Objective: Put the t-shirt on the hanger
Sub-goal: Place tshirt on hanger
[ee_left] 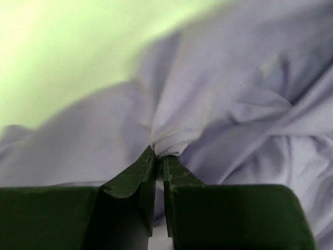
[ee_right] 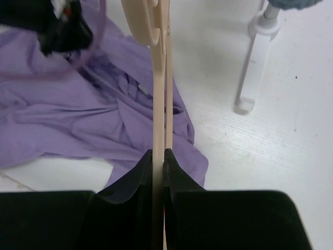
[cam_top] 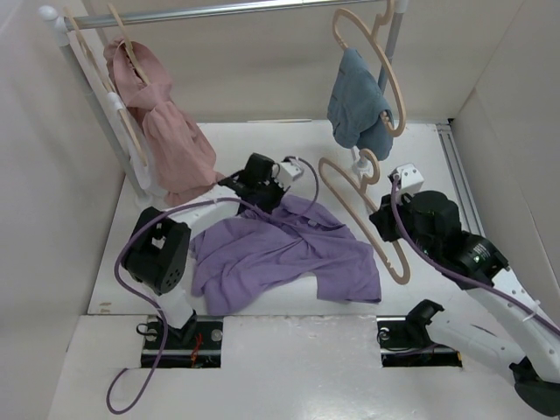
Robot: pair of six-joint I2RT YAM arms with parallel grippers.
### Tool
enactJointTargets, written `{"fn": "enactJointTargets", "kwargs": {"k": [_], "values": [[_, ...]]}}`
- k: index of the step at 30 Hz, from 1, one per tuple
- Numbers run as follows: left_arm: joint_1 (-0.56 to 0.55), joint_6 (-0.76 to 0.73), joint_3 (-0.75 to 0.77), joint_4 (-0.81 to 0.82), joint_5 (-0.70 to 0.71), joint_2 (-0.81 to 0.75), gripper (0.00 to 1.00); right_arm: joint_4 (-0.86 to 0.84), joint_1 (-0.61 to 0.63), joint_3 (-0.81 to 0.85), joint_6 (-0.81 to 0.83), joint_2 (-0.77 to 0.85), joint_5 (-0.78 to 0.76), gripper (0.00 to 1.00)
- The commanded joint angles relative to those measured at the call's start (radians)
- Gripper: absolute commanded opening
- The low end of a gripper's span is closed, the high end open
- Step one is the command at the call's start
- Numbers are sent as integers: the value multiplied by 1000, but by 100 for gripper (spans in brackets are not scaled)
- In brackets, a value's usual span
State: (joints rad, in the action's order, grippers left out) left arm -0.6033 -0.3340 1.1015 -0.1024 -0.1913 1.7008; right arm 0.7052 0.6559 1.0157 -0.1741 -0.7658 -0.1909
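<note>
The lavender t-shirt (cam_top: 289, 254) lies crumpled on the white table between the arms. My left gripper (cam_top: 265, 201) is at its far edge, shut on a small bunched fold of the t-shirt (ee_left: 234, 104); the left wrist view has the cloth pinched at the fingertips (ee_left: 159, 156). My right gripper (cam_top: 383, 227) is shut on one shoulder of the pale-beige hanger (cam_top: 359, 206), held edge-on over the shirt's right side. Seen from the right wrist, the hanger (ee_right: 160, 78) runs straight up from my closed right gripper (ee_right: 158, 156), with the t-shirt (ee_right: 78, 120) to its left.
A clothes rack (cam_top: 236, 10) spans the back. A pink garment (cam_top: 166, 131) hangs at its left and a blue-teal cloth (cam_top: 359, 109) at its right, each on a beige hanger. The rack's white post foot (ee_right: 255, 62) stands right of the held hanger. White walls enclose the table.
</note>
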Motion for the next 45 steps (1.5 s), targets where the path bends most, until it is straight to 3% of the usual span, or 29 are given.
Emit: {"fn": "enactJointTargets", "kwargs": {"k": [1,7,13,25,33,41,45], "values": [[83,20,135,-126,-179,-52,0,46,-2,-6,-41,36,-21,0],[131,10,233,-238,-321,19,0,25,37,-66,-25,27,162,0],[140,65,323,-247,-297,86,0,25,146,-46,-25,26,122,0],[140,20,377,-293,-316,106,0,5,159,-14,33,-92,48,0],[140,-36,377,-359,-437,106,0,-153,168,-29,120,-214,106,0],[140,-102,471,-490,-631,106,0,-478,203,-285,179,-20,105,0],[140,-123,535,-568,-697,106,0,-610,203,-377,225,-20,81,0]]}}
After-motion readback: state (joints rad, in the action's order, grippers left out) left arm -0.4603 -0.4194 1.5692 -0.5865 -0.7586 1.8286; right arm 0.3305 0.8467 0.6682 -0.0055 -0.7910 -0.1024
